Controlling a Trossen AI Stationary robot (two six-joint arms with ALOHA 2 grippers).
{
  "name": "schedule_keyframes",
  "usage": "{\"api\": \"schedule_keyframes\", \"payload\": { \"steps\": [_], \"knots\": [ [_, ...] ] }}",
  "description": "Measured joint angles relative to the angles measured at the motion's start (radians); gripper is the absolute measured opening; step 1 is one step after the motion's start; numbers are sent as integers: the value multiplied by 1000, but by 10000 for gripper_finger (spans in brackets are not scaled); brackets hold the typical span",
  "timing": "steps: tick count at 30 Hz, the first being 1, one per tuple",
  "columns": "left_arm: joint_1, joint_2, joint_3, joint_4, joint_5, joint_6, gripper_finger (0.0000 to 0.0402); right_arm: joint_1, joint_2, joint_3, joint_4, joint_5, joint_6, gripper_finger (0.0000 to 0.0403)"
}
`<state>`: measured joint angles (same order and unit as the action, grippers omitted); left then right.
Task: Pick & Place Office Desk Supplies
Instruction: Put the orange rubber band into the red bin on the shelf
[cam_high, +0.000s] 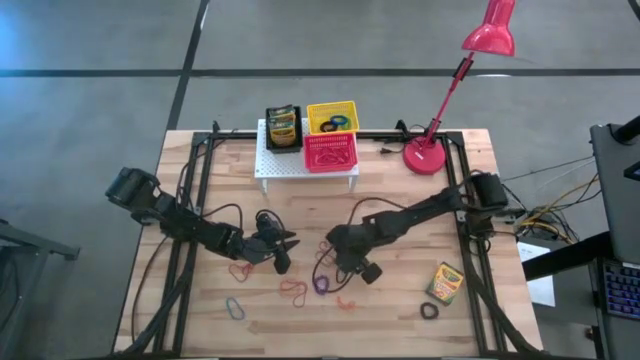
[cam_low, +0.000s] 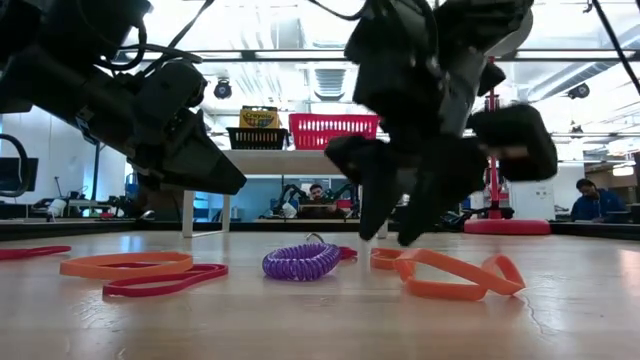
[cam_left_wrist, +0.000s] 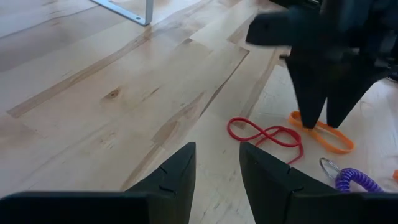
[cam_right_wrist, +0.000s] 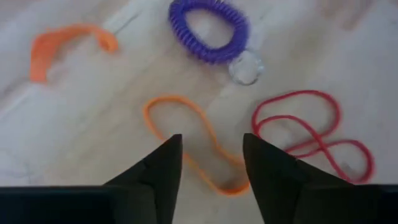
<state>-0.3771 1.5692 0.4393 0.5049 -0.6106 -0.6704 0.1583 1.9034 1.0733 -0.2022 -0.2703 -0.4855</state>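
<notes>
My right gripper (cam_right_wrist: 211, 146) is open and points steeply down near the table's middle (cam_high: 338, 266). Its two fingers stand on either side of one strand of an orange elastic loop (cam_right_wrist: 186, 140) lying flat on the wood. A red loop (cam_right_wrist: 311, 134) lies beside it, and a purple coil (cam_right_wrist: 208, 28) and an orange band (cam_right_wrist: 62, 43) lie just beyond. My left gripper (cam_left_wrist: 217, 165) waits open a little to the left (cam_high: 282, 256), above bare wood with nothing between its fingers. More loops (cam_high: 293, 290) are scattered toward the near edge. My right gripper's fingertips (cam_left_wrist: 309, 121) come from above, down to the orange loop (cam_left_wrist: 323, 135), which lies flat on the table. I cannot tell whether they touch it.
A white rack (cam_high: 262, 168) at the far edge carries a yellow basket (cam_high: 331, 117), a pink-red basket (cam_high: 329, 152) and a black basket with a crayon box (cam_high: 283, 128). A red lamp (cam_high: 425, 155) stands to its right. Another crayon box (cam_high: 444, 283) and a black loop (cam_high: 430, 312) lie near right.
</notes>
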Motion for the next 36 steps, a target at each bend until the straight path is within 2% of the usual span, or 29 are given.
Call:
{"api": "schedule_keyframes", "payload": {
  "steps": [4,7,10,15,17,23,30,36],
  "knots": [
    [0,0,0,0,0,0,131,1,48,71,-105,-2,-85,181],
    [0,0,0,0,0,0,131,1,79,126,-201,-4,-118,170],
    [0,0,0,0,0,0,131,1,102,158,-254,-6,-121,134],
    [0,0,0,0,0,0,131,2,93,165,-286,-7,-94,37],
    [0,0,0,0,0,0,131,2,73,161,-303,8,-60,18],
    [0,0,0,0,0,0,131,1,-62,154,-378,15,11,8],
    [0,0,0,-1,0,0,131,-24,-242,148,-332,15,50,8],
    [0,0,0,-1,0,0,131,-56,-278,133,-273,10,212,9]
  ]
}}
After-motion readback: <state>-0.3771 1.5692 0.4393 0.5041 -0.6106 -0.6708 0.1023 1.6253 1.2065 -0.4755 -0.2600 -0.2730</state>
